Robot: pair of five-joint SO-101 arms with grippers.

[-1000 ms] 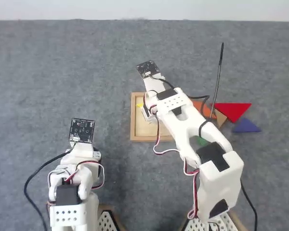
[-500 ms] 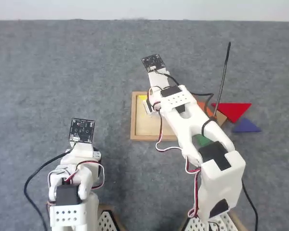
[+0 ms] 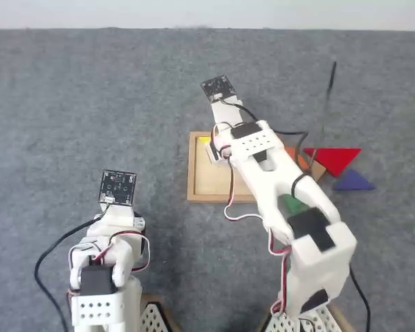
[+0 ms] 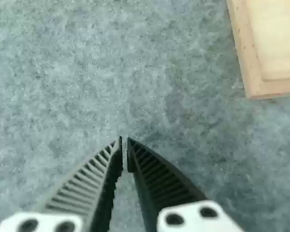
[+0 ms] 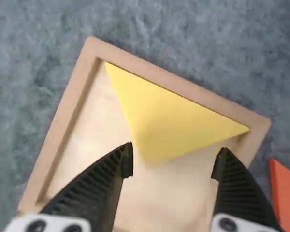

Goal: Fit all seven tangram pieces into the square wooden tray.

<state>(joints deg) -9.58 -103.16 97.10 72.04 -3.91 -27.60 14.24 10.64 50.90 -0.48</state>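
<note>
Right hand (image 5: 174, 162): ribbed black fingers spread and holding nothing, poised over the square wooden tray (image 5: 63, 125). Beneath it the flat, matte yellow triangle (image 5: 169, 123) lies inside, long side flush to the tray's far rim, point toward the middle. The red triangle (image 3: 334, 159), blue triangle (image 3: 353, 182), orange piece (image 3: 294, 158) and green piece (image 3: 288, 203) cluster on the grey felt tabletop (image 3: 90, 90) off the tray's right edge, so the right arm looks nearer. Left hand (image 4: 124, 145): fingers pressed together, low over felt off the tray's near-left corner.
</note>
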